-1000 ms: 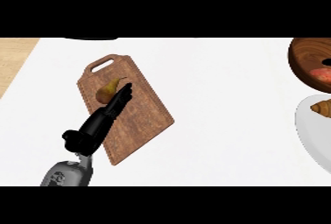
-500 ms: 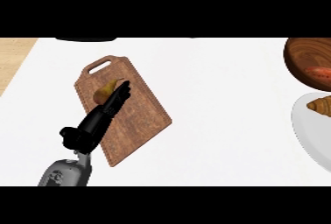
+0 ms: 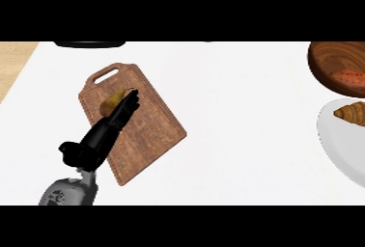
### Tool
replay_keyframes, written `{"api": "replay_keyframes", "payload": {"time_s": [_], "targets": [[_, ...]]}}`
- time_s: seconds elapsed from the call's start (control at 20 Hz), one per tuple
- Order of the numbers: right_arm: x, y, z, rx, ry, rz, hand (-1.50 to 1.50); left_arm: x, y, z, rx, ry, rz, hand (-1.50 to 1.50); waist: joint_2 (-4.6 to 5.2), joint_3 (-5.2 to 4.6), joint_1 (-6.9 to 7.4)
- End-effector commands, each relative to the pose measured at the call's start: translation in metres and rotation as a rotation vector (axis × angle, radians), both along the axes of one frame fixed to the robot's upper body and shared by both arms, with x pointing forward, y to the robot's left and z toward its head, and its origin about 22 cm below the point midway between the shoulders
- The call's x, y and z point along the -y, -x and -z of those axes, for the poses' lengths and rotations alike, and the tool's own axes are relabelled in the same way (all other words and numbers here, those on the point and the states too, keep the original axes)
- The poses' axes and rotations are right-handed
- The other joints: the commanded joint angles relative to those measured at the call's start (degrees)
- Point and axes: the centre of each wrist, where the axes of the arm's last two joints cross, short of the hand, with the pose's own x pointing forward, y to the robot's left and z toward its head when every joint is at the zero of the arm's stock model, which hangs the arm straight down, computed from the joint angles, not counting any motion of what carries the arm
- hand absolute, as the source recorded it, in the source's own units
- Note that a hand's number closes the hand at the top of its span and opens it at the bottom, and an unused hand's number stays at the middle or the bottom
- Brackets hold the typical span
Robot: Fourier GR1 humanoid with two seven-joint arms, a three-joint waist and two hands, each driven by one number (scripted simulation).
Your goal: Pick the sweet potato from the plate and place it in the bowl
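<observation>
Now the left hand lies along a wooden board, fingers straight, tips beside a brownish lump. Far right, the sweet potato sits in the brown bowl, above a white plate with a croissant.

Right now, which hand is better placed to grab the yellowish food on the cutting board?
The left hand: its straight fingers are right beside the yellowish food on the cutting board. The right hand is not in view.
</observation>
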Motion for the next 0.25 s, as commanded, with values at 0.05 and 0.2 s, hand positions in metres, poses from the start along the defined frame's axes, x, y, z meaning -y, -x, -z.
{"api": "replay_keyframes", "payload": {"time_s": [0.05, 0.2], "targets": [[0.025, 0.044, 0.009, 0.011, -0.013, -0.028, -1.50, -0.011, -0.007, 0.002, -0.008, -0.001, -0.016, 0.00, -0.05, -0.02, -0.19], [0.034, 0.058, 0.002, 0.017, -0.039, -0.058, -1.50, 0.020, 0.003, 0.001, -0.010, -0.004, 0.006, 0.00, -0.23, 0.03, 0.13]]}}
